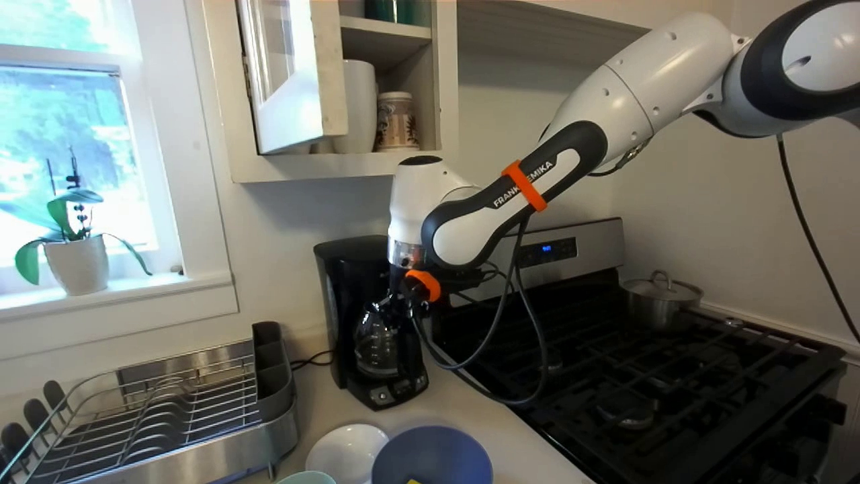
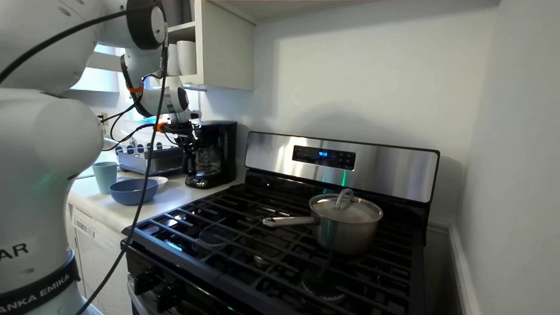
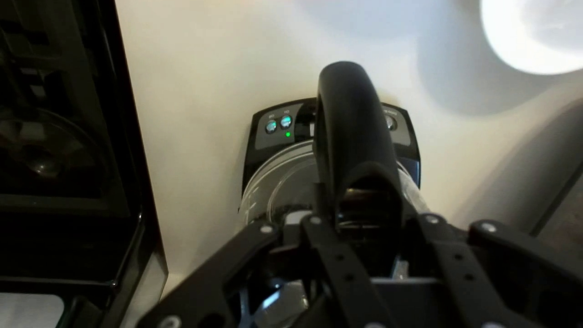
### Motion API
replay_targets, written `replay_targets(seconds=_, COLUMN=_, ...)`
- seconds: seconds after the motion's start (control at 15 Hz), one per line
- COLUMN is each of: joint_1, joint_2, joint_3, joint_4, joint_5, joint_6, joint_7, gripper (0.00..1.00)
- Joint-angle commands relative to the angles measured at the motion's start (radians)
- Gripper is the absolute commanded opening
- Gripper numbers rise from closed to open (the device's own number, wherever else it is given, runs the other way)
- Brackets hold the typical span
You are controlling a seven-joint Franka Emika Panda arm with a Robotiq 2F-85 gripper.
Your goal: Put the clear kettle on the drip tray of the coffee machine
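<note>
Our gripper [image 3: 371,221] pinches the black handle [image 3: 353,118] of the clear kettle [image 1: 375,346], the surest hold, we judge, on stiff, probably fragile, slippery glass. The kettle is over the drip tray [image 3: 255,161]; whether touching, we cannot tell. The coffee machine [image 1: 341,296] overhangs it, likely limiting lift; a blue bowl [image 1: 432,454] sits in front, a stove [image 2: 271,249] alongside.

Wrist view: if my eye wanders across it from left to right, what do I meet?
The black stove, then the coffee machine's small green light, the clear kettle's black handle, the white dish.
</note>
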Motion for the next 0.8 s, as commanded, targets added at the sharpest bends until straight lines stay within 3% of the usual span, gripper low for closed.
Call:
replay_targets(seconds=0.0, joint_1=0.027, joint_2=0.084, joint_3=-0.027, joint_4=0.147, joint_5=0.030, joint_6=-0.063, joint_7=-0.015, gripper=0.08)
replay_targets(seconds=0.27, joint_1=0.038, joint_2=0.137, joint_3=-0.038, joint_4=0.236, joint_5=0.037, joint_6=-0.117, joint_7=-0.007, gripper=0.08)
replay_targets(seconds=0.67, joint_1=0.058, joint_2=0.169, joint_3=-0.049, joint_4=0.275, joint_5=0.035, joint_6=-0.142, joint_7=-0.011, gripper=0.08)
replay_targets(seconds=0.73, joint_1=0.059, joint_2=0.167, joint_3=-0.052, joint_4=0.273, joint_5=0.034, joint_6=-0.145, joint_7=-0.009, gripper=0.36)
